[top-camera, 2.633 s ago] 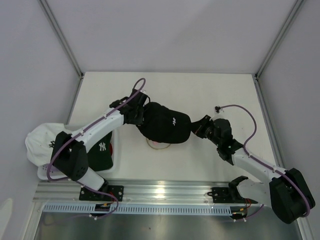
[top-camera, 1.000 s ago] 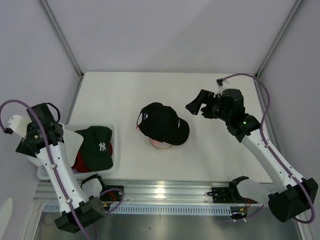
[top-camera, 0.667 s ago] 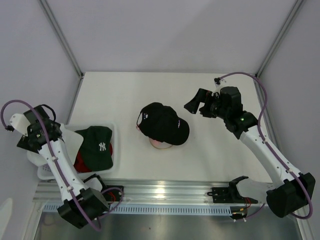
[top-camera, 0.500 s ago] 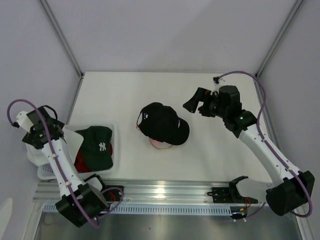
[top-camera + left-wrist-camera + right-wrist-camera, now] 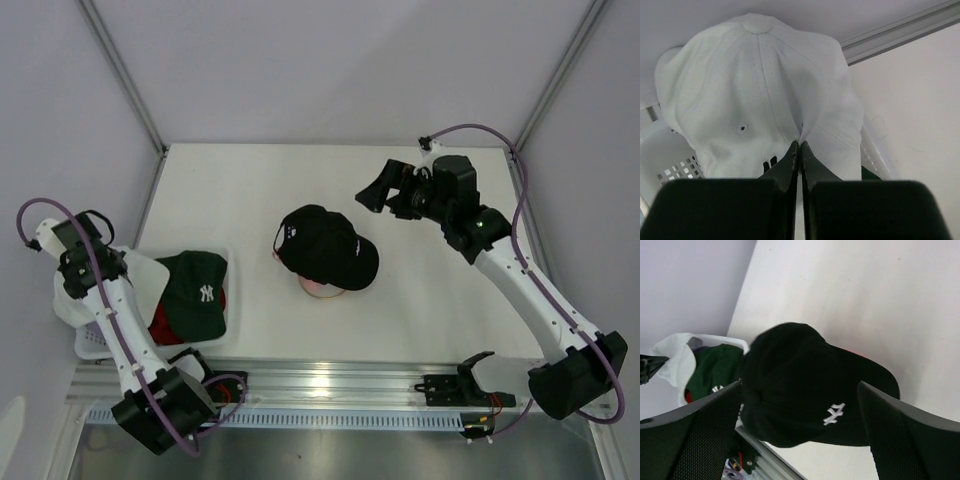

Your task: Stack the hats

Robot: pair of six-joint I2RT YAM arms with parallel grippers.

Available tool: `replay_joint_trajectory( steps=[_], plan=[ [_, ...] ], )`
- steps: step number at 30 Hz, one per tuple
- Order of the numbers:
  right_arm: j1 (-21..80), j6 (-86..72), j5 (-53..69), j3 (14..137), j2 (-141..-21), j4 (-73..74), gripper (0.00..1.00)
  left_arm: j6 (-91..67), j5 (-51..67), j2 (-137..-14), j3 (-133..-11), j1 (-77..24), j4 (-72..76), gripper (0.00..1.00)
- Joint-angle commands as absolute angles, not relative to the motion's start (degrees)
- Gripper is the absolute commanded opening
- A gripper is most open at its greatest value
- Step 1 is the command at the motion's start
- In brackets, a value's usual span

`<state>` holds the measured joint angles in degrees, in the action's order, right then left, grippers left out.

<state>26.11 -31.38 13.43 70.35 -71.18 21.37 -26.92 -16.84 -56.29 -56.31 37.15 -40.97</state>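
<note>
A black hat (image 5: 327, 245) with a white logo lies mid-table on top of a pink hat (image 5: 318, 289), of which only a sliver shows. A white hat (image 5: 148, 275) sits at the left in the basket, beside a dark green hat (image 5: 196, 290) lying over a red hat (image 5: 160, 325). My left gripper (image 5: 108, 270) is shut, pinching a fold of the white hat's (image 5: 755, 90) crown fabric between its fingertips (image 5: 794, 150). My right gripper (image 5: 373, 195) hovers open, up and to the right of the black hat (image 5: 800, 385), holding nothing.
The white mesh basket (image 5: 229, 312) stands at the table's near left corner, by the left arm's base. White walls and metal frame posts close in the table on three sides. An aluminium rail runs along the near edge.
My left gripper has closed on the white hat's fabric. The right arm has drifted a little left and toward the back, now open.
</note>
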Motion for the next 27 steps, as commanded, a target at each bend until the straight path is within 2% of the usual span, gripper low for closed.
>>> replay_joint_trajectory(
  steps=[1, 6, 9, 11, 17, 27],
  plan=[
    [27.42, -32.43, 13.97, 76.8, -71.54, 19.51, 1.0, -28.03, -11.36, -52.39, -62.31, 37.71, -42.79, 0.01],
    [28.39, -34.71, 14.23, 82.35, -73.21, 19.26, 1.0, -34.7, -5.37, -45.46, -70.92, 36.66, -49.65, 0.01],
    [29.18, -37.52, 17.22, 84.2, -74.0, 16.09, 1.0, -37.17, -6.86, -45.35, -74.61, 34.72, -54.29, 0.01],
    [29.7, -39.02, 20.64, 84.72, -74.44, 13.64, 1.0, -39.1, -3.8, -45.35, -78.74, 34.72, -56.33, 0.01],
    [37.95, -35.6, 22.68, 85.08, -76.72, 5.38, 1.0, -55.53, 5.27, -44.47, -83.04, 32.09, -59.41, 0.01],
    [53.61, -24.35, 16.18, 77.7, -79.45, -10.72, 0.99, -83.83, 0.27, -42.98, -81.57, 21.29, -60.12, 0.01]
  ],
)
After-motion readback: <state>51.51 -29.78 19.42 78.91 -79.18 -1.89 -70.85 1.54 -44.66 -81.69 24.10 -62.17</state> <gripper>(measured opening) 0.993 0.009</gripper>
